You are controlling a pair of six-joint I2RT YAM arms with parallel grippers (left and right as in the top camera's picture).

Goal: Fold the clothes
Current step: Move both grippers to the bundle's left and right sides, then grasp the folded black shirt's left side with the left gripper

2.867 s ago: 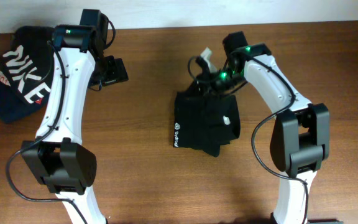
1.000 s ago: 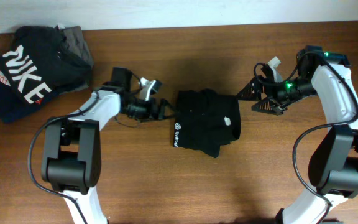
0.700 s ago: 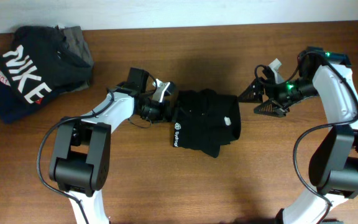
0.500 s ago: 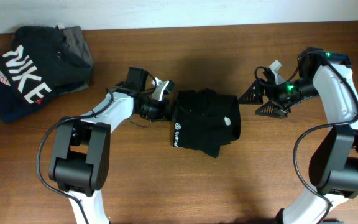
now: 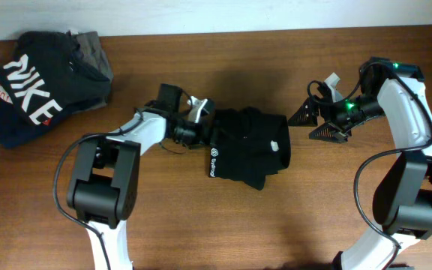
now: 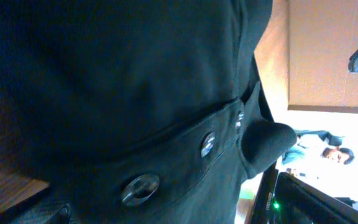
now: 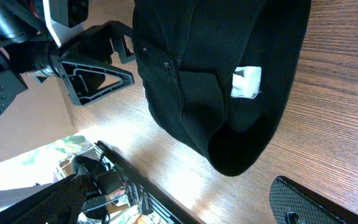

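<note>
Legible markings, overhead view.
Large white "NIKE" lettering runs across the dark garment (image 5: 32, 90) at ten o'clock. The central black T-shirt (image 5: 246, 146) bears a small white round mark (image 5: 212, 152) and a short word at its nine-o'clock edge, too small to read.

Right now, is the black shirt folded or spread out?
Folded. The shirt is a compact layered rectangle, no sleeve laid out, white tag showing on top; lower edge uneven.

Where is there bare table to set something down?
Free: the table in front of the black shirt, and behind it, from the NIKE garment to the right arm. Crowded: beside the shirt, at the left hand and right hand.
</note>
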